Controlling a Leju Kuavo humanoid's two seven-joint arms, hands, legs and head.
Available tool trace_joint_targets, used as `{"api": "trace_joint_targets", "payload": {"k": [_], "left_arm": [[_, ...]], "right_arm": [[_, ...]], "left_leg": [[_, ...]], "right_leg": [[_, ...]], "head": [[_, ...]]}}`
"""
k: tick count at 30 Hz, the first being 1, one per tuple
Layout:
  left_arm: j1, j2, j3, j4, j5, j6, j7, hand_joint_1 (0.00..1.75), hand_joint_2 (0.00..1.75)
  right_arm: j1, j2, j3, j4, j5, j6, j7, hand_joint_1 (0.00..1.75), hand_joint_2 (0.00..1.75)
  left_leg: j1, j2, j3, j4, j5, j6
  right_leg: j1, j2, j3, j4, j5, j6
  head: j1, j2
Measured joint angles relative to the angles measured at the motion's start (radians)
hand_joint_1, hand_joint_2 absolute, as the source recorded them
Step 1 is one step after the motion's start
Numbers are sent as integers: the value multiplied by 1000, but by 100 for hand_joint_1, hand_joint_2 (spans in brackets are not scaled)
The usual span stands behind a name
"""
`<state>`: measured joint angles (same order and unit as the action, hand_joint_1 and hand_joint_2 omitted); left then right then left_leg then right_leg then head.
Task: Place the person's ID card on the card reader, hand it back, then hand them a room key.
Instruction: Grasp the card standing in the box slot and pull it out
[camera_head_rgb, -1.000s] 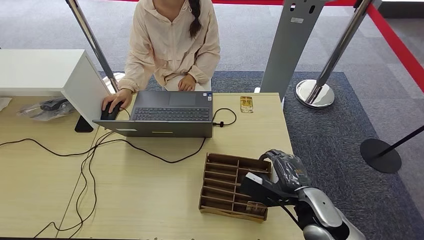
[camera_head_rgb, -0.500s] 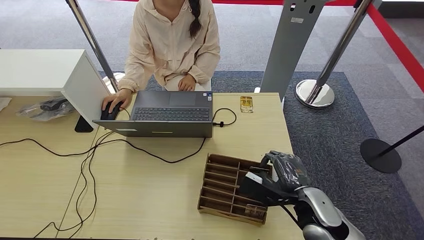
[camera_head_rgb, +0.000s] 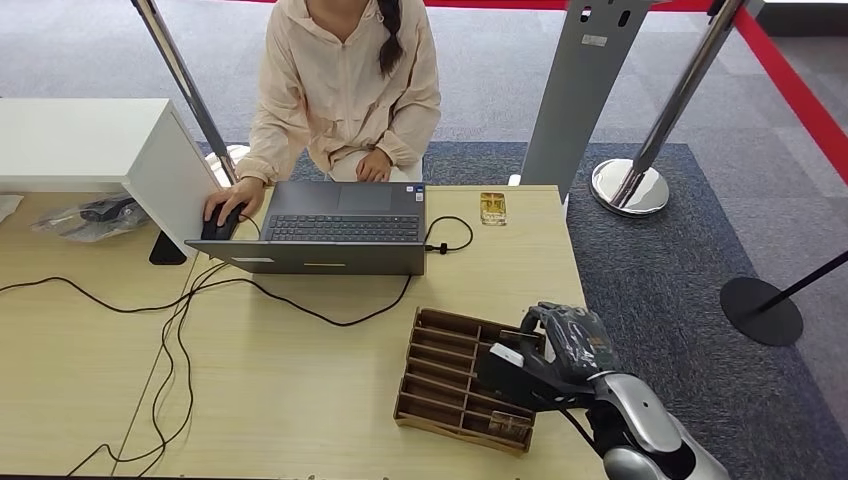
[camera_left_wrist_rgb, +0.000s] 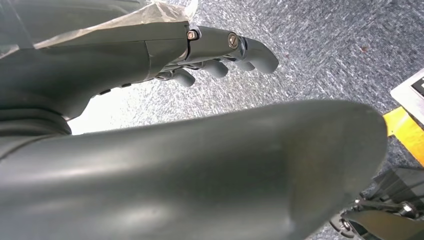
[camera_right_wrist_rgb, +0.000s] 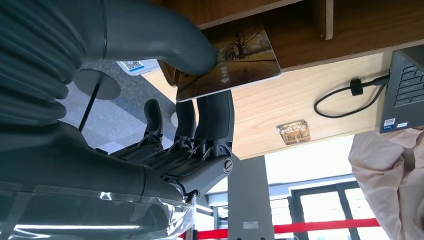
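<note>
**Right hand pinching a room key card at the wooden organizer**

Lower right of the head view: right hand (camera_head_rgb: 553, 352) reaching over the right end of the brown wooden slotted organizer (camera_head_rgb: 450, 372). Close up in the right wrist view, thumb (camera_right_wrist_rgb: 165, 35) pressed on one face of a room key card (camera_right_wrist_rgb: 235, 62) and dark fingers (camera_right_wrist_rgb: 214, 117) under the other, pinching it; remaining fingers only loosely curled. Card printed with a tree scene in warm tones, plus a small white arrow mark near the thumb, lying against the organizer's wooden edge.

Left hand (camera_left_wrist_rgb: 220, 55) in the left wrist view hanging over grey carpet, fingers gently bent and apart, holding nothing.

Upper centre of the head view: another picture-printed card (camera_head_rgb: 492, 208) flat on the light wood desk (camera_head_rgb: 300, 390), just right of the open laptop (camera_head_rgb: 335, 228), beside a looped black cable (camera_head_rgb: 452, 238). Person (camera_head_rgb: 345, 85) in a pale jacket seated behind the laptop, one hand on a mouse (camera_head_rgb: 220, 222).
</note>
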<state>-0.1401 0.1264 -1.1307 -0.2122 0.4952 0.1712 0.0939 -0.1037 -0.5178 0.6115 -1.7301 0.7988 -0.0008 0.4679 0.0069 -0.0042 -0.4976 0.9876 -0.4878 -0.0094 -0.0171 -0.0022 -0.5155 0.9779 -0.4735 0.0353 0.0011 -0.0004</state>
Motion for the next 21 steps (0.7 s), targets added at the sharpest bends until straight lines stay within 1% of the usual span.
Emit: {"api": "trace_joint_targets", "payload": {"k": [4,5,9,11,12,14,21], "left_arm": [[0,0,0,0,0,3,0,0,0],[0,0,0,0,0,3,0,0,0],[0,0,0,0,-2,3,0,0,0],[0,0,0,0,-4,3,0,0,0],[0,0,0,0,-5,3,0,0,0],[0,0,0,0,-8,2,0,0,0],[-1,-1,0,0,-17,-6,2,0,0]], "right_arm": [[0,1,0,2,0,-2,-2,111,175],[0,2,0,3,0,-2,-3,114,175],[-3,6,0,8,2,-7,-8,137,175],[-6,7,0,11,7,-9,-10,145,175],[-8,8,0,11,10,-9,-11,146,175],[-17,8,0,10,20,-9,-15,144,175],[-63,18,-1,8,47,5,-28,127,175]], "left_leg": [[0,0,0,0,0,0],[0,0,0,0,0,0],[0,0,0,0,0,0],[0,0,0,0,0,0],[0,0,0,0,0,0],[0,0,0,0,0,0],[0,0,0,0,0,0]], "right_leg": [[0,0,0,0,0,0],[0,0,0,0,0,0],[0,0,0,0,0,0],[0,0,0,0,0,0],[0,0,0,0,0,0],[0,0,0,0,0,0],[0,0,0,0,0,0]], "head": [[0,0],[0,0],[0,0],[0,0],[0,0],[0,0],[0,0]]}}
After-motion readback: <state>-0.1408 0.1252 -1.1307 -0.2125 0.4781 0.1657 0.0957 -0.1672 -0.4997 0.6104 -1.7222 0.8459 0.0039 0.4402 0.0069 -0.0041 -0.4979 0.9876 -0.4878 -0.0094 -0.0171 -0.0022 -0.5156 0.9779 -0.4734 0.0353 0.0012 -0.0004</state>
